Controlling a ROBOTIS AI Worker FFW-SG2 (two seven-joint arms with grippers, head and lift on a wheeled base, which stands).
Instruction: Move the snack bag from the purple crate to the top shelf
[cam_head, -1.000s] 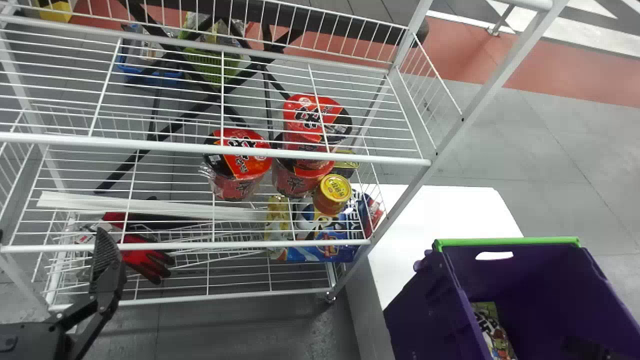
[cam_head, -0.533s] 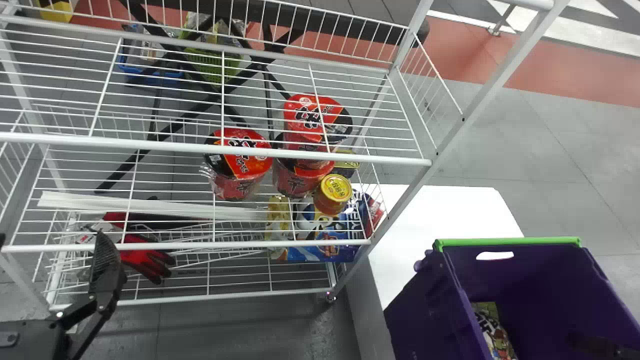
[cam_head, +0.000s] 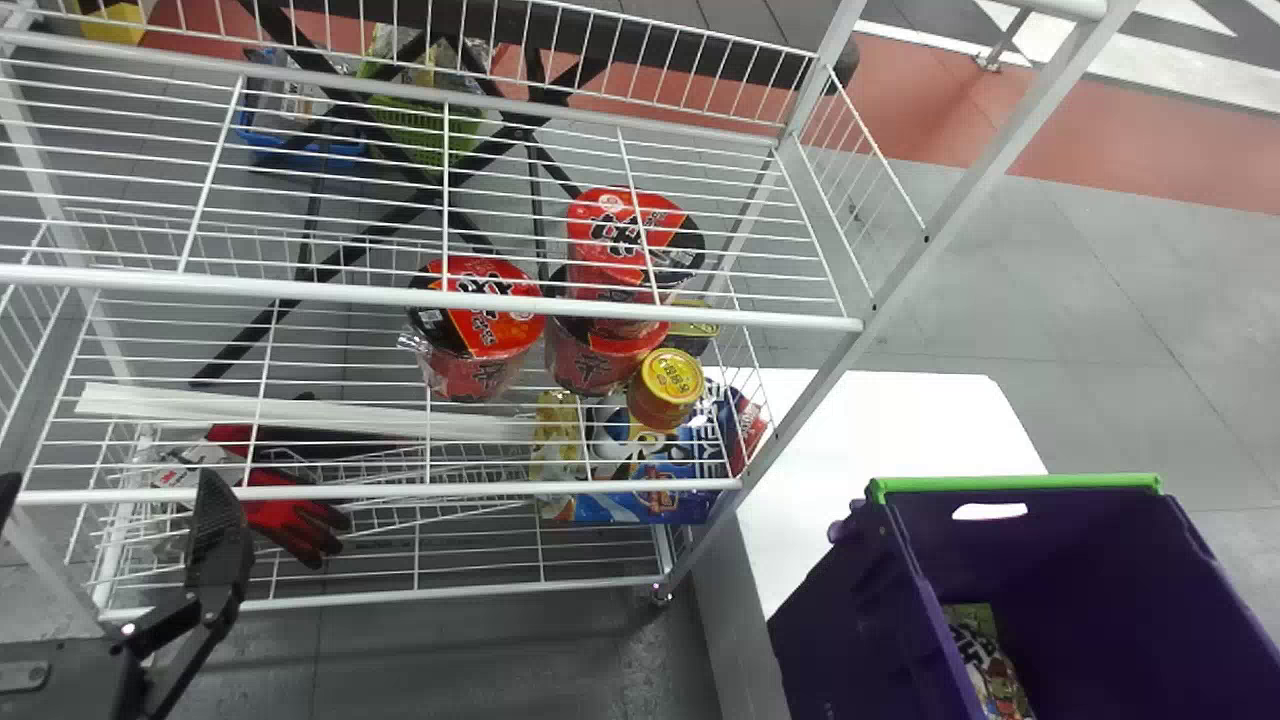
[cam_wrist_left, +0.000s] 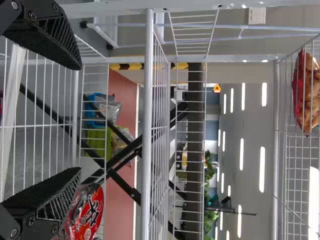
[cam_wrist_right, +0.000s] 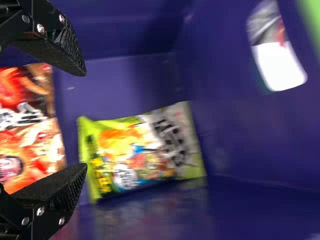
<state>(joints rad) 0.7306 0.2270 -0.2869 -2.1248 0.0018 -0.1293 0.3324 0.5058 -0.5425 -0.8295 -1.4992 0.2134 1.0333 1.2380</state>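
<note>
Snack bag (cam_wrist_right: 142, 152) lies inside purple crate (cam_head: 850, 620), near its left edge; likely light, crinkly, slippery. Right pincer (cam_wrist_right: 85, 120): apart, empty. Advise gentle hold across middle. Left pincer (cam_wrist_left: 81, 118): apart, at rack (cam_head: 350, 292).

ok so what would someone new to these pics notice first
Probably the bright red tubs, standing on the white wire rack around the middle of the head view. Next comes the big purple crate with its green rim, low on that view's right. Inside it, the green bag and red bag stand out against the dark purple, with the right end effector open over them.
</note>
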